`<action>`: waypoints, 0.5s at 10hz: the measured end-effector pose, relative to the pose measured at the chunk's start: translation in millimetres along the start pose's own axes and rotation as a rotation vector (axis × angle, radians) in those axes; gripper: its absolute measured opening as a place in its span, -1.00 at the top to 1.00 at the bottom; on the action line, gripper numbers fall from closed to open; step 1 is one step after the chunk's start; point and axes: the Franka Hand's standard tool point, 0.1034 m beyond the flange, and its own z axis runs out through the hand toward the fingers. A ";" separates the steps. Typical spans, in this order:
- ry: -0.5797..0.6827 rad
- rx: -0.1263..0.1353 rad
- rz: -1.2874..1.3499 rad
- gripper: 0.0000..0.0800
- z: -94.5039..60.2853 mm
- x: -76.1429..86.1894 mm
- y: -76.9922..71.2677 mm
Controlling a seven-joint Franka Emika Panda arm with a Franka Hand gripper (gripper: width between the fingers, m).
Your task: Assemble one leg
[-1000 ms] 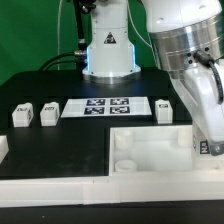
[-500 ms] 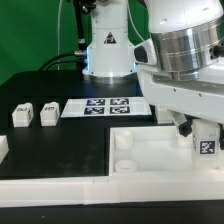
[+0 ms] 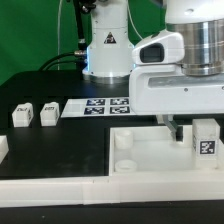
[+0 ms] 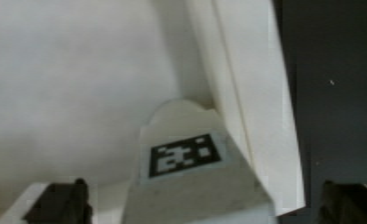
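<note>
- Exterior view: the gripper [image 3: 191, 130] hangs from the arm over the white panel [image 3: 150, 155], beside the leg [image 3: 206, 137].
- Wrist view: fingers [image 4: 59, 203] spread wide, nothing held; leg [image 4: 194, 150] between them.

white arm [image 3: 190, 70] with silver-grey ribbed wrist ring, dark fingers [image 4: 59, 203], black cables behind
</note>
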 end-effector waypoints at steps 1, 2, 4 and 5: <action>-0.001 -0.001 0.025 -0.31 0.4 -0.1 0.5; -0.001 -0.001 0.022 -0.31 0.5 0.0 0.8; -0.005 0.008 0.196 0.27 1.1 -0.9 -0.9; -0.005 0.008 0.285 0.27 1.1 -0.8 -0.6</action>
